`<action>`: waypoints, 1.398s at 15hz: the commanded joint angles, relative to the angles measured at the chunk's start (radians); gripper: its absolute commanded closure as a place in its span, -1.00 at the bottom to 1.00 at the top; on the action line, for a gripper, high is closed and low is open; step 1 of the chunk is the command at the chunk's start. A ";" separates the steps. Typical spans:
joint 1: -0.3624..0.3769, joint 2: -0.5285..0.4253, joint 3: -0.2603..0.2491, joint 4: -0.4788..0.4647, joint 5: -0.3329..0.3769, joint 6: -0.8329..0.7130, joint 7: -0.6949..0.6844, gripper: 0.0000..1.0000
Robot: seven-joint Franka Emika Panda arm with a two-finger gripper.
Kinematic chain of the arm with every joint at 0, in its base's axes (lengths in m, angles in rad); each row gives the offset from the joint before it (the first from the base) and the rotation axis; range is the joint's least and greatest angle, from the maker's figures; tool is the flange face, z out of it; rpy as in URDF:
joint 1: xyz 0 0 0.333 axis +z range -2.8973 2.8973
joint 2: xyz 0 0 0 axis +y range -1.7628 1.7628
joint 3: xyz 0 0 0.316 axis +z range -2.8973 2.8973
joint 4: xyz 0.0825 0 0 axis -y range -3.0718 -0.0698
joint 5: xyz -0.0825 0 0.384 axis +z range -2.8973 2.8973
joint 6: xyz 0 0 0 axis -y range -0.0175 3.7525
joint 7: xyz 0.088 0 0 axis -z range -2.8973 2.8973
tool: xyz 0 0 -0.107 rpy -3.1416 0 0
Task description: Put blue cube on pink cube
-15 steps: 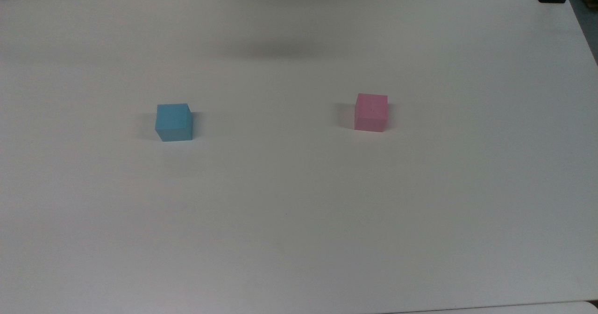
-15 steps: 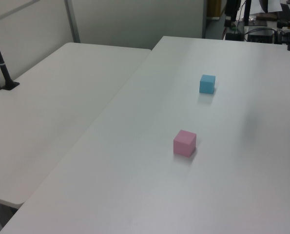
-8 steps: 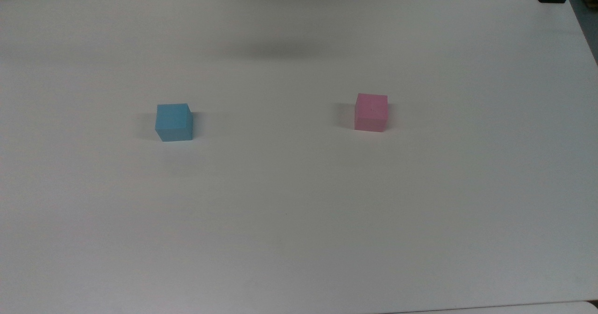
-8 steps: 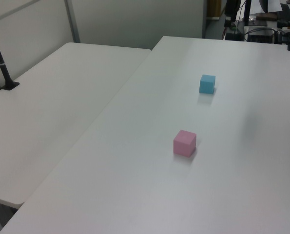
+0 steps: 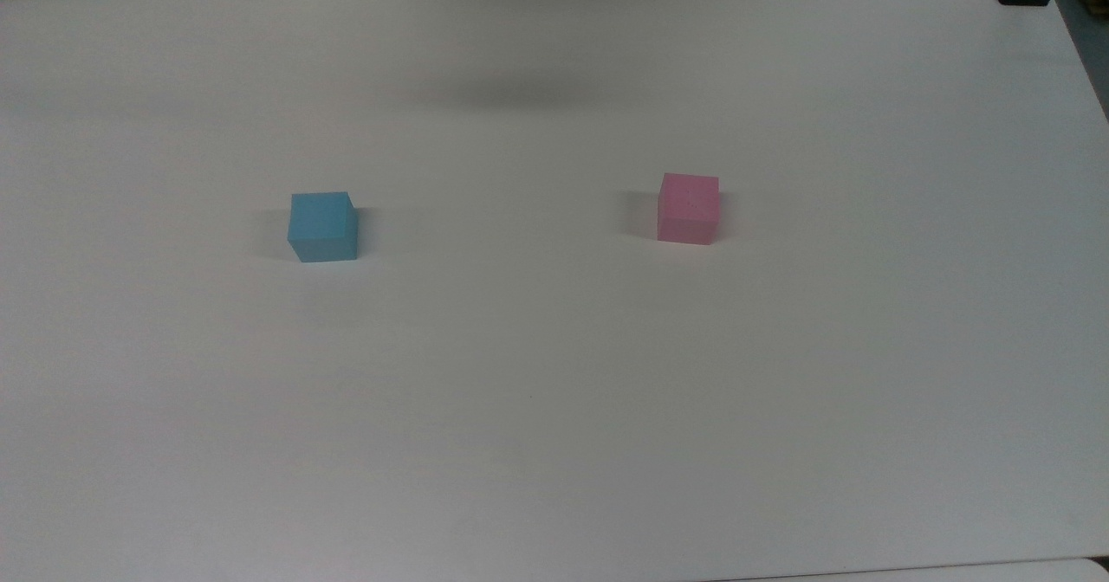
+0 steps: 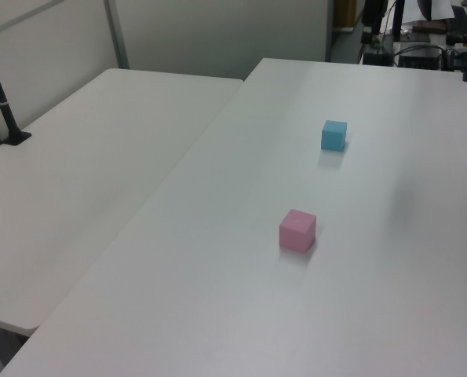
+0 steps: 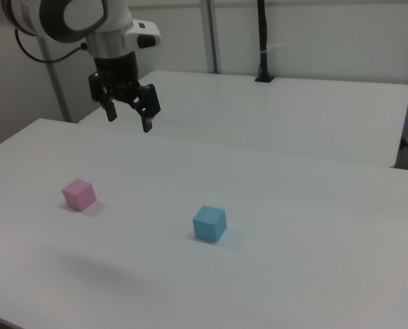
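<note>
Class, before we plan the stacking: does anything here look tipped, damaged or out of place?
Nothing stands out. The blue cube and pink cube sit flat and apart on the table; the end effector hangs open above.

The white bench (image 7: 313,274) carries the pink cube (image 7: 78,194) below the tool (image 7: 129,118) and the blue cube (image 7: 209,223) farther toward the right view's right.

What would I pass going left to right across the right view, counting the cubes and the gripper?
pink cube → gripper, open and hanging above the table → blue cube
</note>
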 commanded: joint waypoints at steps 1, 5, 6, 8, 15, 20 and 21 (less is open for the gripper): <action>0.007 -0.004 0.001 -0.009 -0.012 0.017 0.010 -1.00; 0.005 -0.004 0.001 -0.011 -0.012 0.017 0.009 -1.00; 0.005 -0.004 0.001 -0.011 -0.012 0.017 0.009 -1.00; 0.008 -0.004 0.001 -0.012 -0.012 0.012 0.010 -1.00; 0.004 -0.002 0.001 -0.012 -0.012 0.015 0.007 -1.00; -0.002 0.004 0.001 -0.012 -0.036 0.017 0.003 -1.00; -0.002 0.007 0.001 -0.012 -0.056 0.018 -0.011 -1.00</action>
